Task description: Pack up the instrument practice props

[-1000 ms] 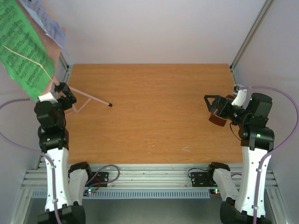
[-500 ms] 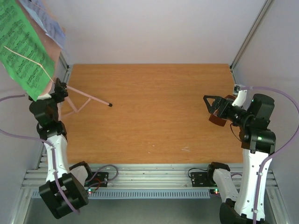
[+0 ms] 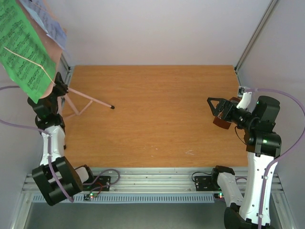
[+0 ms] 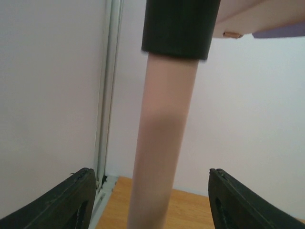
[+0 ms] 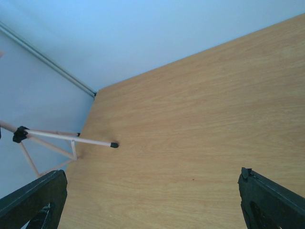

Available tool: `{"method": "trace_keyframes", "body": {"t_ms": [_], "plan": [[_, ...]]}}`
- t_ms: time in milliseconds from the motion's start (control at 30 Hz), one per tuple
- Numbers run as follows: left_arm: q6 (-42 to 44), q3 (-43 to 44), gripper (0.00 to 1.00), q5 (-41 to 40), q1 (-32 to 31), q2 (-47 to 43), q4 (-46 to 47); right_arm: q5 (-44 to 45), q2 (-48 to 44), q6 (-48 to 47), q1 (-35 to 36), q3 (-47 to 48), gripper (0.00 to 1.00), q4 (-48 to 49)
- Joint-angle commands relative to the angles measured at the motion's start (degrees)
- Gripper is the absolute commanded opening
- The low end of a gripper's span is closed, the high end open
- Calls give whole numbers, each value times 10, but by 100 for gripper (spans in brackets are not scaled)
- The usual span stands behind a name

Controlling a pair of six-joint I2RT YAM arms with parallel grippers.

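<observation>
The pink music stand (image 3: 88, 98) stands at the table's far left corner, its tripod legs spread on the wood. Green music sheets (image 3: 23, 47) and white ones (image 3: 47, 21) rest on its desk. My left gripper (image 3: 59, 88) is open, with the stand's pink pole (image 4: 162, 143) between its fingers (image 4: 78, 200) and not touched by them. A black collar (image 4: 178, 28) sits higher on the pole. My right gripper (image 3: 217, 107) is open and empty at the right edge, over the reddish-brown metronome (image 3: 222, 123), which it partly hides. The right wrist view shows the tripod leg (image 5: 71, 138) and the gripper (image 5: 152, 202).
Pale walls close in the table on the left, back and right, with a metal post (image 3: 252, 36) in the far right corner. An aluminium rail (image 3: 152, 179) with both arm bases and cables runs along the near edge.
My left arm has swung left and away from me, bringing its open gripper up around the stand's pole. The right arm has barely moved.
</observation>
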Motion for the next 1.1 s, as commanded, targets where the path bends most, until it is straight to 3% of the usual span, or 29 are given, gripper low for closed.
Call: {"method": "trace_keyframes", "body": {"t_ms": [0,400,733,900,1067], "plan": [[-2,40,64,2,4,30,76,-6,-1,-3,-2,15,99,-7],[8,82,51,16,3,101,98,5,0,-9,-2,16,99,-13],[33,70,12,19,3,114,125,9,8,-14,-2,17,98,-15],[22,64,1,35,-4,109,142,11,9,-14,-2,18,98,-16],[12,72,0,53,-28,100,140,14,9,-13,-2,15,98,-15]]}}
